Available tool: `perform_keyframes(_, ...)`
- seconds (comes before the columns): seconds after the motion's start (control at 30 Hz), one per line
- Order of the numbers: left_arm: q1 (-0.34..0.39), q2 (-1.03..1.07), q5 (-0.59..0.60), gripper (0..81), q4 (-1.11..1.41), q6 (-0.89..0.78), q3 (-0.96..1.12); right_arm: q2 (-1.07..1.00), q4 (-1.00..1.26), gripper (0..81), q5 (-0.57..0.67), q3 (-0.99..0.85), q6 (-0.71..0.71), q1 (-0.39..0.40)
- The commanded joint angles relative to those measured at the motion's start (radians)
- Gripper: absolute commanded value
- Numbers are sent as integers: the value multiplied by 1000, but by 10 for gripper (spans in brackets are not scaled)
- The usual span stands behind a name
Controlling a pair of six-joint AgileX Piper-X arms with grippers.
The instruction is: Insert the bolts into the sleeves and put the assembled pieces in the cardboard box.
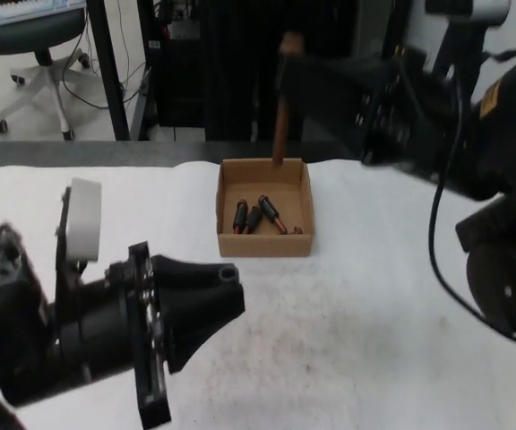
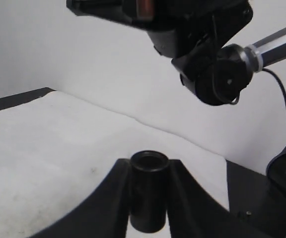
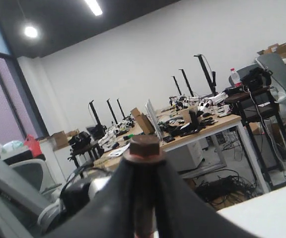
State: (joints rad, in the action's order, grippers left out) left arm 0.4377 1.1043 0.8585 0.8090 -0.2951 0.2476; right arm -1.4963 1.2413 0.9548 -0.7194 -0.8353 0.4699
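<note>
My left gripper [image 1: 228, 273] at the front left is shut on a black sleeve [image 2: 148, 191], held upright with its open end up, above the white cloth. My right gripper [image 1: 285, 67] hangs high at the back, shut on a brown bolt [image 1: 279, 125] that points down over the far rim of the cardboard box [image 1: 265, 242]. In the right wrist view the bolt's hex head [image 3: 144, 147] sits between the fingers [image 3: 110, 198]. Inside the box lie three dark assembled pieces [image 1: 258, 215].
A white cloth [image 1: 365, 322] covers the bench. The right arm's body [image 1: 500, 170] stands at the right edge. A white block [image 1: 83, 219] rides on the left arm. An office chair [image 1: 34, 54] and dark racks stand behind the bench.
</note>
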Motion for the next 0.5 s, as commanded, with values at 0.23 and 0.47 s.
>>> perform_keyframes(0.23,-1,12,108,2,11,-98,104,12,10,8,23,70,72,20)
perform_keyframes(0.47,-1,12,178,2,-25,-137,104,11,10,8,-2,73,72,25)
